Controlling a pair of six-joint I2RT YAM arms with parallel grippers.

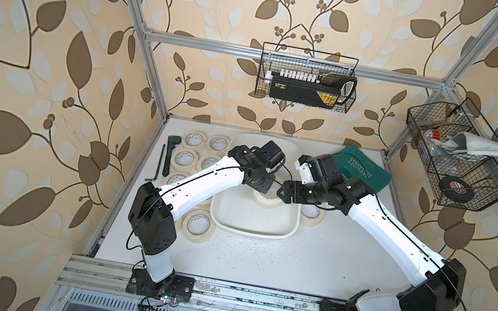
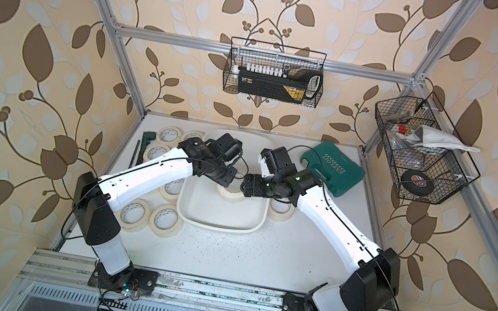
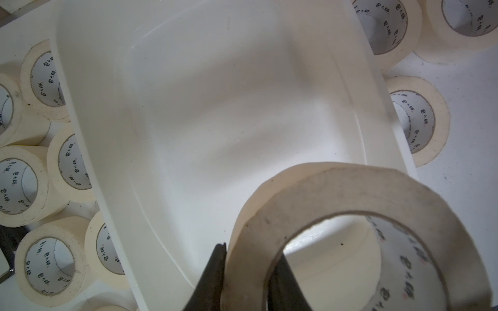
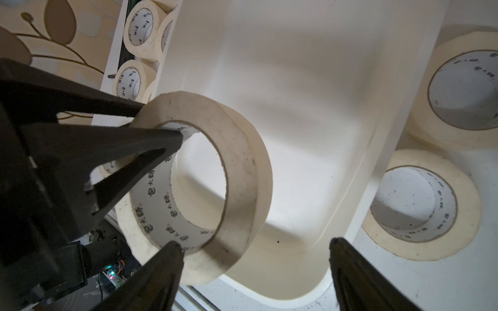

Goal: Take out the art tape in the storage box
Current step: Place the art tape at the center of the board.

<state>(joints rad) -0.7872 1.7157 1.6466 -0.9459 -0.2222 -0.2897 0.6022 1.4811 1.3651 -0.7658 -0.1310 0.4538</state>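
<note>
Leftmost, a black wrench and a hex key are lying by the table edge. A cluster of cream art tape rolls is sitting flat just beside them, outside the storage box. Over the box, the left gripper is pinching the wall of one held roll, one finger inside the core and one on the outer face. It is holding the roll tilted and raised off the box's bare floor. Facing it, the right gripper is hanging with its jaws spread wide. One fingertip is sitting right at the held roll's inner edge, though contact cannot be judged. Further right, three more rolls are resting flat on the table just outside the box rim. A teal case is lying near the back corner.
</note>
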